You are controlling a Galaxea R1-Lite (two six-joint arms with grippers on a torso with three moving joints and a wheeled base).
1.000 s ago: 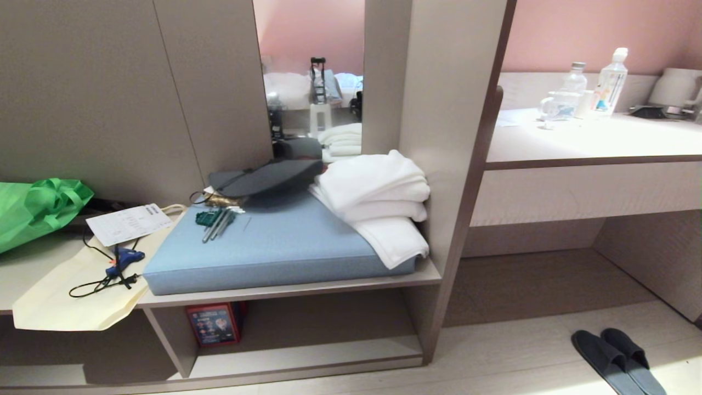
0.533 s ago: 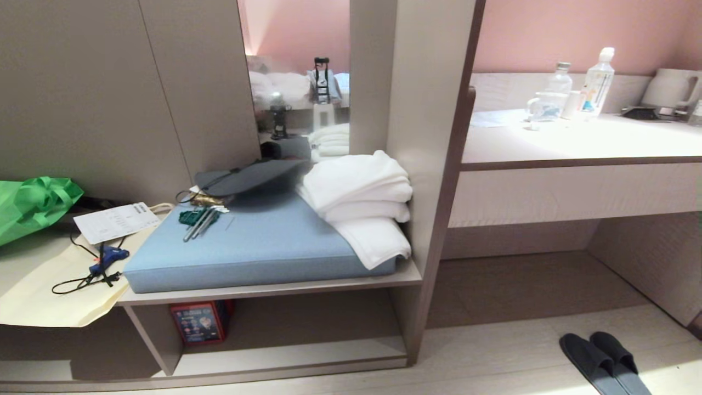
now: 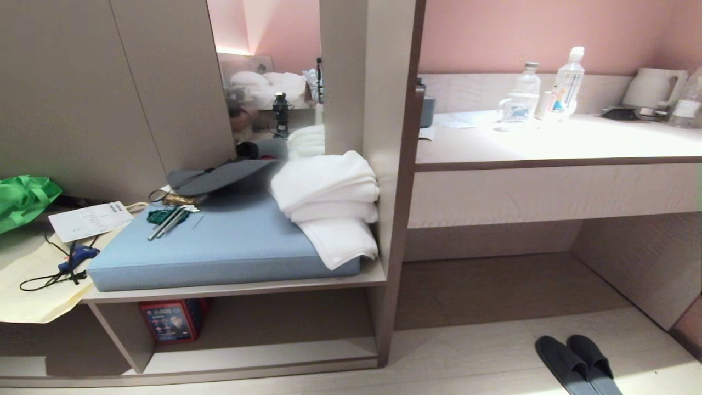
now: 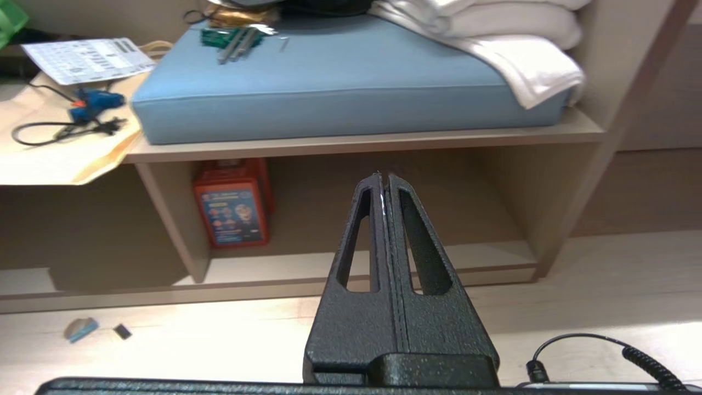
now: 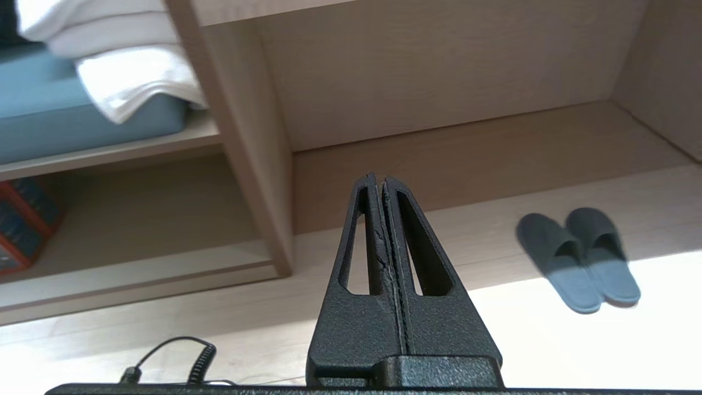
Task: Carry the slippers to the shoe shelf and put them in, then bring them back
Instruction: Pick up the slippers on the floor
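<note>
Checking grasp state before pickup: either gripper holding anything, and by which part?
Nothing is held. The left gripper and right gripper are both shut on nothing. The dark grey-blue fabric slide slippers lie side by side on the floor, untouched.

slippers point(image 3: 577, 363): matt dark cloth
shoe shelf point(image 3: 258, 351): smooth wood-grain laminate
cushion point(image 3: 219, 249): woven blue cloth
towels point(image 3: 329, 203): soft white terry
floor point(image 3: 493, 351): pale wood-look

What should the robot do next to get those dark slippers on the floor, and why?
Probably roll a bit closer to the pair of flat dark grey-blue fabric slippers and turn to face them. They lie side by side on the pale wood floor, off to the robot's right, untouched. The left gripper and right gripper are both shut, holding nothing, still short of them.
</note>
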